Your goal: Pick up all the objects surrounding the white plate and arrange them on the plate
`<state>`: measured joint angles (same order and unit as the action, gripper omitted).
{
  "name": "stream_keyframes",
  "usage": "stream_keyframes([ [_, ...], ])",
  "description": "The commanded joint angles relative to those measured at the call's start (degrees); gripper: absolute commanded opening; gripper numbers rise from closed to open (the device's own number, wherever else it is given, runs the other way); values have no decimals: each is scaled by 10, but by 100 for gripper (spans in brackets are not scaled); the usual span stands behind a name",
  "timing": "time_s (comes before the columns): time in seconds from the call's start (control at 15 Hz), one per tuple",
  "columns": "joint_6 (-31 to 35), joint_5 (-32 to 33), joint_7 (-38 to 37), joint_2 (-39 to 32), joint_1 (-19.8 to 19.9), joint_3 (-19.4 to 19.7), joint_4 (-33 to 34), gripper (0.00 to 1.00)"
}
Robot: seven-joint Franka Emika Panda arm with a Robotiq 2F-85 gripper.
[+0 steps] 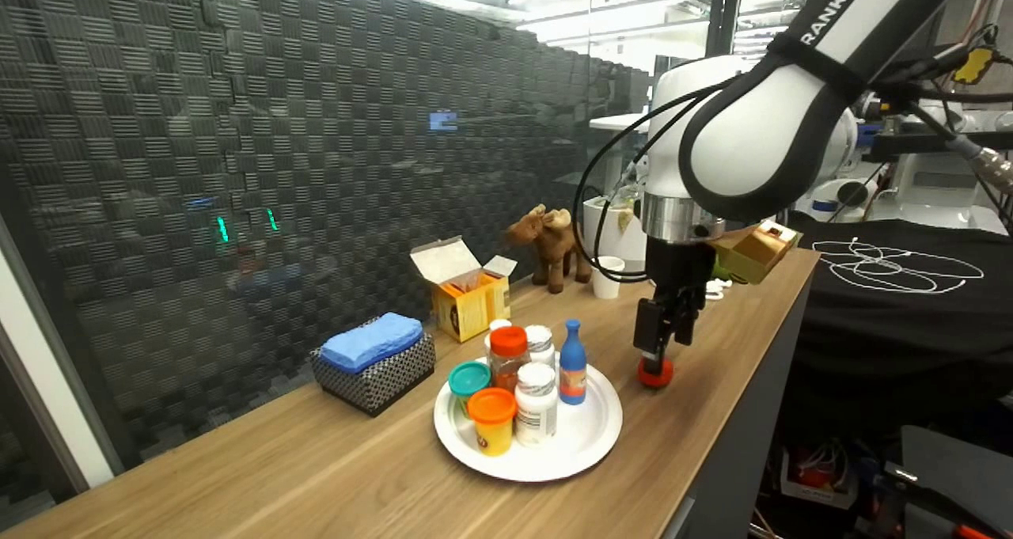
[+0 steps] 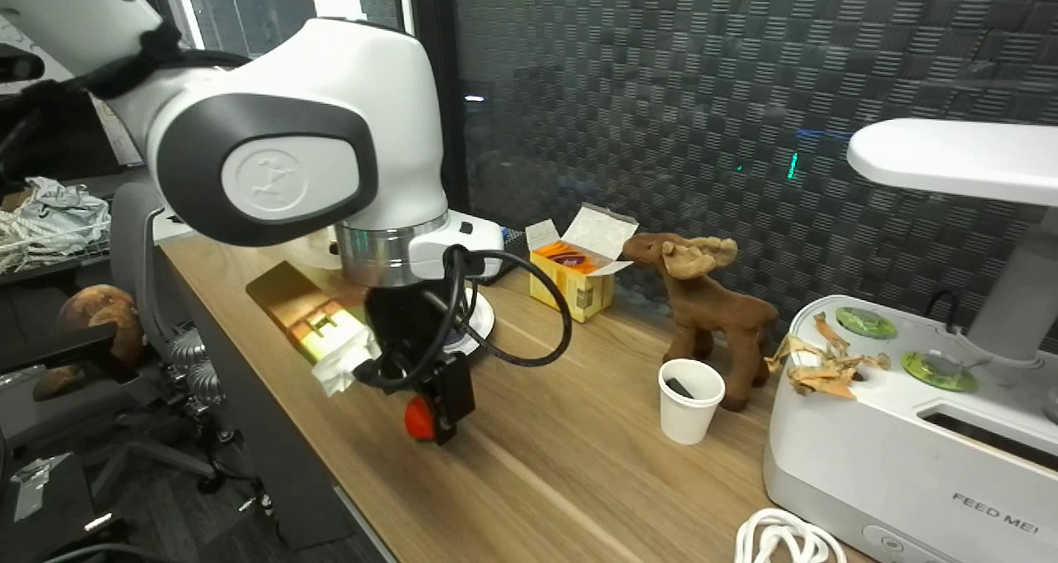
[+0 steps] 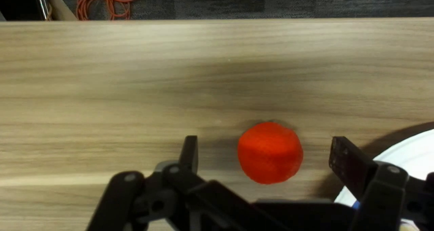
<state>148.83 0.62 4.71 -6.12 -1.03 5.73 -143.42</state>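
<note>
Red ball (image 3: 270, 153) between parted fingers (image 3: 190, 153)

In both exterior views it rests on the bench (image 1: 316, 476), off the plate (image 1: 586, 436) but near its rim. The hand (image 3: 263, 153) points down over it, jaws spread and gripping nothing: in the wrist view, bench shows between the ball and each finger — and the plate's edge lies just beyond one of them.

In an exterior view the plate carries a close group, all upright: a yellow tub (image 1: 495, 436) with an orange lid, a green-lidded tub (image 1: 469, 379), a jar (image 1: 506, 373) with a red cap, a white bottle (image 1: 536, 412) in front, a second white bottle (image 1: 541, 351) behind, and a blue bottle (image 1: 573, 373) on the side nearest the ball. One more white cap (image 1: 499, 324) shows behind the jar — whether it tops something on the plate, I cannot tell.

Farther back stand a yellow carton (image 1: 472, 309), flaps up, and a patterned box (image 1: 400, 385) with a blue pad (image 1: 372, 341) on top. A toy moose (image 2: 719, 323) has a paper cup (image 2: 688, 418) just beside it.
</note>
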Motion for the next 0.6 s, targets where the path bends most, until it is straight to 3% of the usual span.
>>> stream_keyframes([
  [0.0,-18,-23,48,-22,21,-24,31,99],
  [0.07,-21,-24,53,-25,23,-28,34,75],
  [0.2,-27,-22,60,-28,26,-33,36,70],
  [0.53,-32,-13,50,-21,25,-38,27,30],
])
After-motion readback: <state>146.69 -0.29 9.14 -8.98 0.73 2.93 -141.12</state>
